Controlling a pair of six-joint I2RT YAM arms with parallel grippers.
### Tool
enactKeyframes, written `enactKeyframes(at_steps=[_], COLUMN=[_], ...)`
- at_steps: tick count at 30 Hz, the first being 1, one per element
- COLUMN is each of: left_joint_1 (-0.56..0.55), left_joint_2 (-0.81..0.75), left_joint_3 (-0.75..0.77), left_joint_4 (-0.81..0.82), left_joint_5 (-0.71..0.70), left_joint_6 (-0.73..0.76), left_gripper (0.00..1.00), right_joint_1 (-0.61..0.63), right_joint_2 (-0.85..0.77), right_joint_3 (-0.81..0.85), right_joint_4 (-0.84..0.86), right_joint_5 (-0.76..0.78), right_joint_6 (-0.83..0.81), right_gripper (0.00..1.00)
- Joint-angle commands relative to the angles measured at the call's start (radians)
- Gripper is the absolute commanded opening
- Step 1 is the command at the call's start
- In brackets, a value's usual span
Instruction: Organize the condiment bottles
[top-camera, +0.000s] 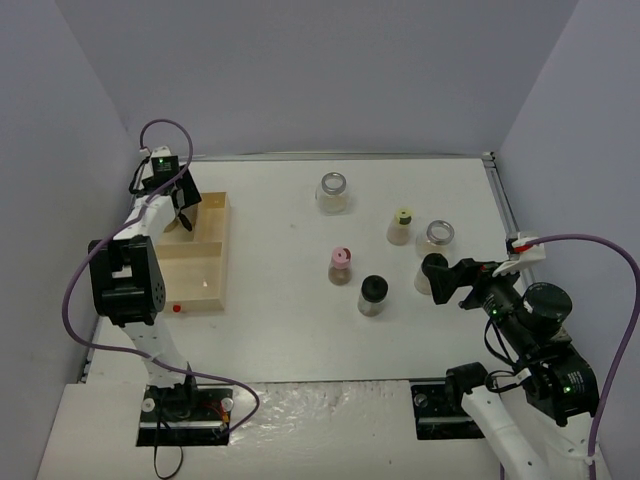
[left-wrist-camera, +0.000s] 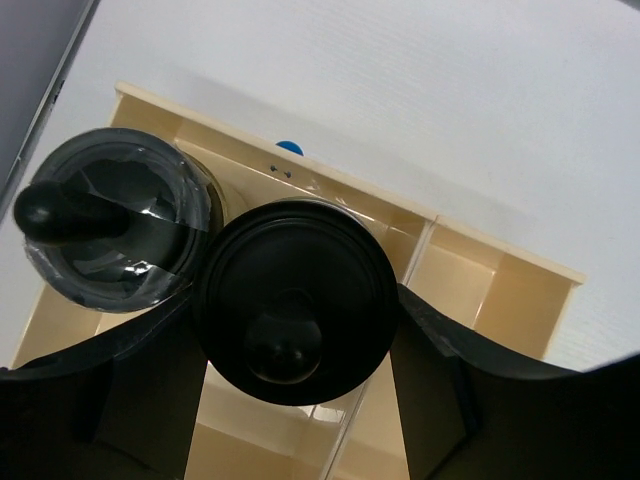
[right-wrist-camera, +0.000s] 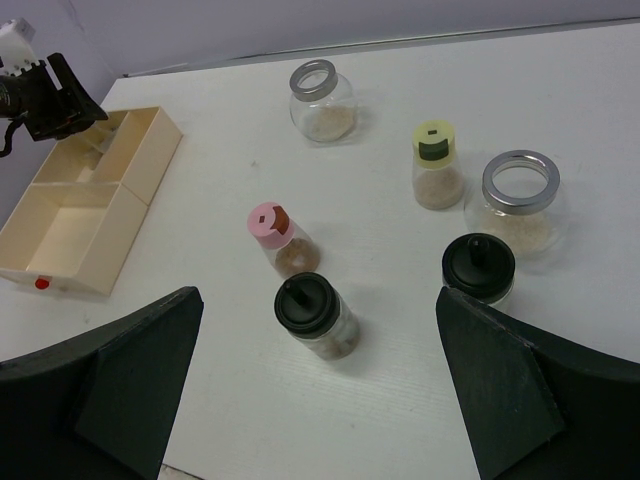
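My left gripper (left-wrist-camera: 297, 400) is shut on a black-capped jar (left-wrist-camera: 295, 300) and holds it in the far compartment of the wooden tray (top-camera: 205, 285), beside another black-capped jar (left-wrist-camera: 110, 220). In the top view the left gripper (top-camera: 182, 200) hides both jars. On the table stand a pink-capped jar (top-camera: 340, 265), a black-capped jar (top-camera: 373, 295), a yellow-green-capped jar (top-camera: 402, 226) and two silver-lidded jars (top-camera: 333, 192) (top-camera: 436, 238). My right gripper (top-camera: 440, 278) is open and empty. It hovers by a fourth black-capped jar (right-wrist-camera: 478, 268), with the other loose black-capped jar (right-wrist-camera: 310, 305) ahead of it.
The tray (right-wrist-camera: 70, 230) has several compartments; the near ones are empty, and a red dot (top-camera: 176, 309) marks its near edge. Grey walls close in the table on the left, back and right. Open tabletop lies between the tray and the jars.
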Motion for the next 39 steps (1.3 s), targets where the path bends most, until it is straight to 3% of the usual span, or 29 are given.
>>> enactKeyframes(at_steps=[1, 7, 11, 13, 16, 24, 30, 35, 39], left_joint_1=[-0.009, -0.022, -0.027, -0.03, -0.031, -0.054, -0.161, -0.368, -0.622], left_joint_2=[-0.022, 0.006, 0.008, 0.007, 0.001, -0.109, -0.294, -0.48, -0.588], left_joint_3=[0.025, 0.022, 0.022, 0.025, 0.029, 0.024, 0.005, -0.082, -0.191], left_joint_4=[0.127, 0.135, 0.138, 0.133, 0.118, 0.035, -0.088, -0.15, -0.126], left_joint_5=[-0.006, -0.025, -0.03, -0.032, -0.036, -0.012, 0.074, 0.298, 0.283], left_joint_6=[-0.03, -0.034, -0.035, -0.036, -0.039, -0.041, -0.017, 0.02, 0.031], left_gripper=[0.17, 0.38, 0.62, 0.81, 0.94, 0.97, 0.97, 0.97, 0.97], right_joint_1=[0.004, 0.005, 0.004, 0.004, 0.005, 0.005, 0.004, 0.004, 0.005], right_joint_2=[0.012, 0.01, 0.005, 0.004, 0.004, 0.004, 0.011, -0.009, -0.021], right_joint_3=[-0.012, -0.016, -0.021, -0.024, -0.024, -0.014, 0.004, 0.017, 0.026], right_joint_4=[0.056, 0.056, 0.056, 0.054, 0.054, 0.054, 0.052, 0.048, 0.044], right_joint_5=[-0.004, -0.004, -0.003, -0.003, -0.004, 0.003, 0.026, 0.016, 0.011], right_joint_6=[-0.011, -0.011, -0.009, -0.007, -0.008, -0.019, -0.018, -0.031, -0.041], right_gripper=[1.0, 1.0, 1.0, 1.0, 1.0, 1.0, 1.0, 1.0, 1.0])
